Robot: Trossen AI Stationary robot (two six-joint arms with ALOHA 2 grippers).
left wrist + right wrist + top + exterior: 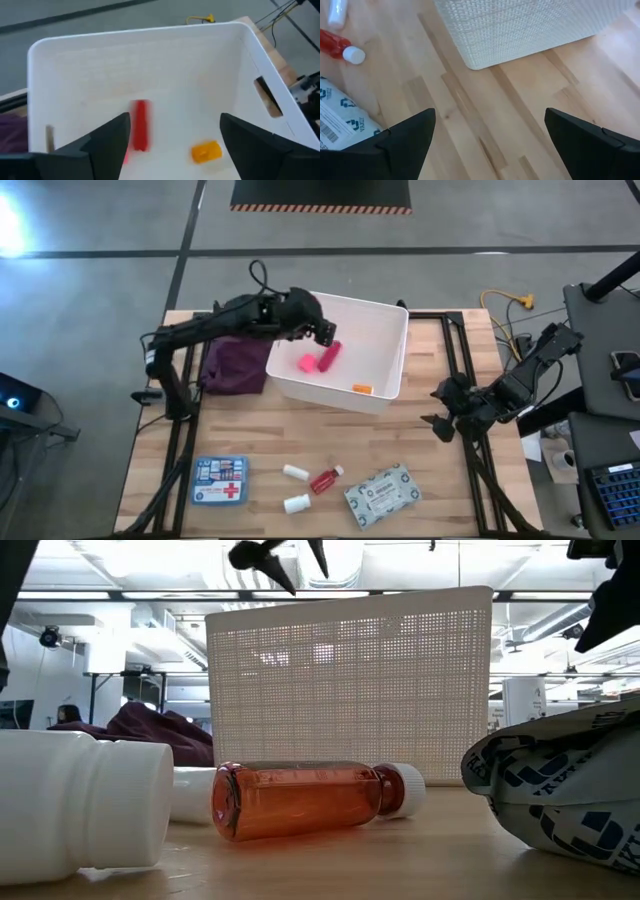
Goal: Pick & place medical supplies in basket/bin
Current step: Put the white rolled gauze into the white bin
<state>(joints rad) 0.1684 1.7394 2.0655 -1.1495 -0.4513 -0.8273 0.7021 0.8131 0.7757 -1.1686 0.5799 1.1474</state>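
My left gripper (327, 332) (174, 125) hangs open and empty above the white bin (390, 315), over its far left part. On the bin floor lie a pink cube (308, 363), a red tube (331, 355) (140, 125) and an orange block (362, 388) (206, 151). On the table near its front edge lie the first-aid box (219, 480), two white vials (294, 471), the red bottle (326, 479) (300, 800) on its side and the patterned packet (382, 494) (340, 120). My right gripper (437, 408) (490, 117) waits open above the table, right of the bin.
A purple cloth (235, 365) is bunched on the table against the bin's left wall. Black frame rails (465, 370) run along the table's left and right sides. Bare wood lies between the bin and the supplies at the front.
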